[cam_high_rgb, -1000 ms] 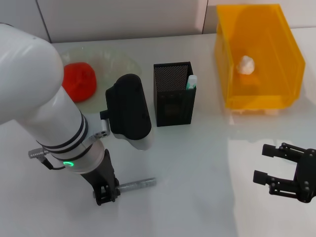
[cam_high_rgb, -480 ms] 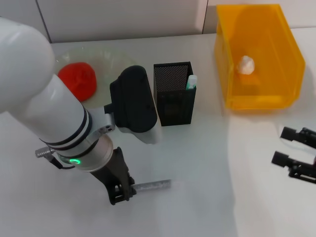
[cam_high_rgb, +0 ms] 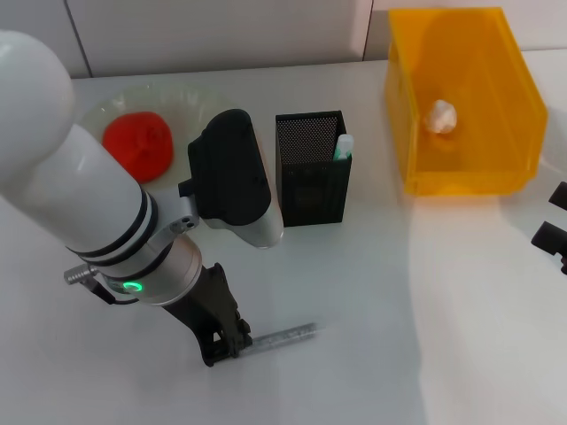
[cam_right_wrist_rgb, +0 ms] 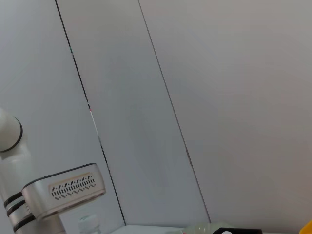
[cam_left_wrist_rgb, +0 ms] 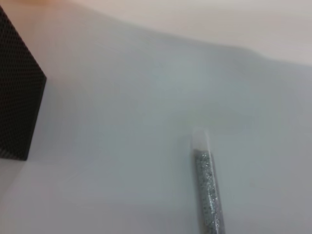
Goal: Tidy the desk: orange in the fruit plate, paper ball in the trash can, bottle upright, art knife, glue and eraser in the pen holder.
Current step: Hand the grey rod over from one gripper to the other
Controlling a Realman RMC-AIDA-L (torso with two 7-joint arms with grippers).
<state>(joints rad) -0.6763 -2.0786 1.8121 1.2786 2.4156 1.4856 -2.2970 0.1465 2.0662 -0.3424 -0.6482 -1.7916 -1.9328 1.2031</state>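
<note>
- Left gripper [cam_high_rgb: 232, 339]: low over the table [cam_high_rgb: 372, 310], in front of the pen holder [cam_high_rgb: 312, 168]; pinching one end of the knife [cam_high_rgb: 285, 336].
- Knife: juts from the fingers toward the robot's right, roughly level, close above the table.
- Left wrist view: knife's [cam_left_wrist_rgb: 208, 190] glittery grey barrel and pale tip, holder corner [cam_left_wrist_rgb: 17, 97]; no fingers shown.
- Glue [cam_high_rgb: 343, 147]: upright in holder.
- Orange [cam_high_rgb: 137, 145]: in plate [cam_high_rgb: 199, 111].
- Paper ball [cam_high_rgb: 441, 116]: in trash can [cam_high_rgb: 461, 97].
- Right gripper [cam_high_rgb: 555, 226]: at the table's right edge, mostly out of frame; fingers open.
</note>
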